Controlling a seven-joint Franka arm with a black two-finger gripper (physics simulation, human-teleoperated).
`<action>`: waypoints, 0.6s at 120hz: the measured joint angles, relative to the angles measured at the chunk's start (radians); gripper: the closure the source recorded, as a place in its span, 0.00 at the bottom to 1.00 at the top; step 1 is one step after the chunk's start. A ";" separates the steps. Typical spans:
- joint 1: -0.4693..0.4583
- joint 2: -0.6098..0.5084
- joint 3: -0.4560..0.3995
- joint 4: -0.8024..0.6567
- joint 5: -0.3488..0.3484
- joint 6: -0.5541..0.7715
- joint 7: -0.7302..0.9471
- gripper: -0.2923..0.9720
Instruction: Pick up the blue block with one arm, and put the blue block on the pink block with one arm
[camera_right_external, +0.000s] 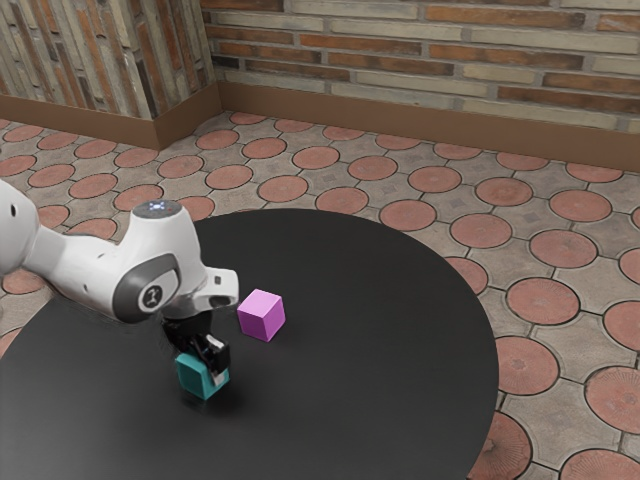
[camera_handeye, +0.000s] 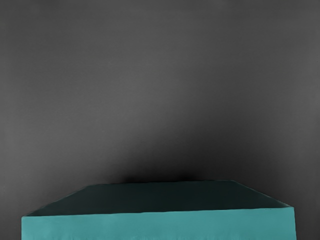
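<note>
Down on the blue block (camera_right_external: 192, 379) with the claw (camera_right_external: 208, 362), grip impossible to tell; pink block (camera_right_external: 261, 315) near, toward the exterior view's upper right.

The table (camera_right_external: 400, 330) is smooth, matt black; the blue block (camera_right_external: 193, 377) and pink block (camera_right_external: 261, 315) look plain, smooth and matt. The arm (camera_right_external: 90, 265) wears a glossy white plastic-looking shell; the floor (camera_right_external: 480, 230) is dull terracotta tile; the wall (camera_right_external: 420, 50) rough brick.

Round black table (camera_right_external: 380, 400), pink block (camera_right_external: 261, 314), blue block (camera_right_external: 192, 378)
</note>
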 joint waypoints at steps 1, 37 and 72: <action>0.000 -0.001 0.000 0.004 0.001 -0.002 0.000 0.47; -0.004 -0.009 -0.001 0.230 0.056 -0.116 -0.007 0.46; 0.009 0.168 0.014 0.457 0.070 -0.214 -0.029 0.46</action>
